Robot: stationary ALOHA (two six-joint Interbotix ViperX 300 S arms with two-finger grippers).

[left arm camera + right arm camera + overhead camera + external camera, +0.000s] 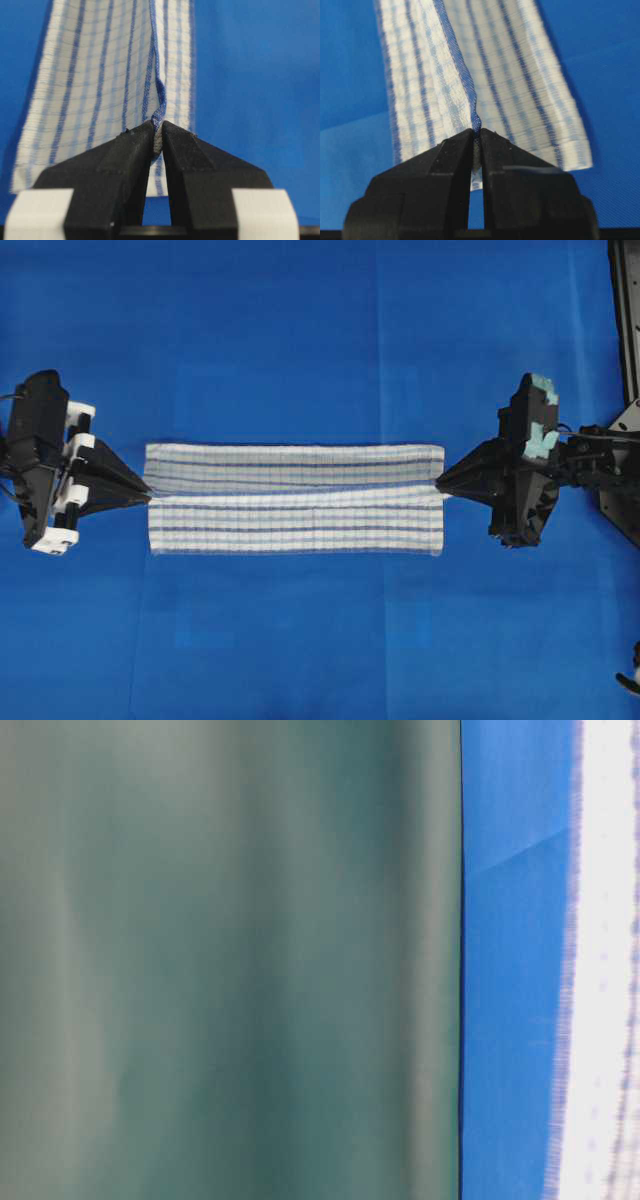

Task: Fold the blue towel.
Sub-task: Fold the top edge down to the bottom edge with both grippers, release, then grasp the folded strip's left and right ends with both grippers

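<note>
Blue-striped white towel (295, 500) lying across the middle of the blue-covered table (300, 340), partway through being folded, its upper layer's edge held up off the table. Left end effector (146, 491) clamped on its left short edge, at a pinched ridge of cloth. Right end effector (440, 483) clamped likewise on the right edge. Table-level view blurred.

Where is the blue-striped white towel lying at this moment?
In the overhead view the blue-striped white towel stretches across the middle of the blue table covering, its short ends pinched by the left gripper and the right gripper.
</note>
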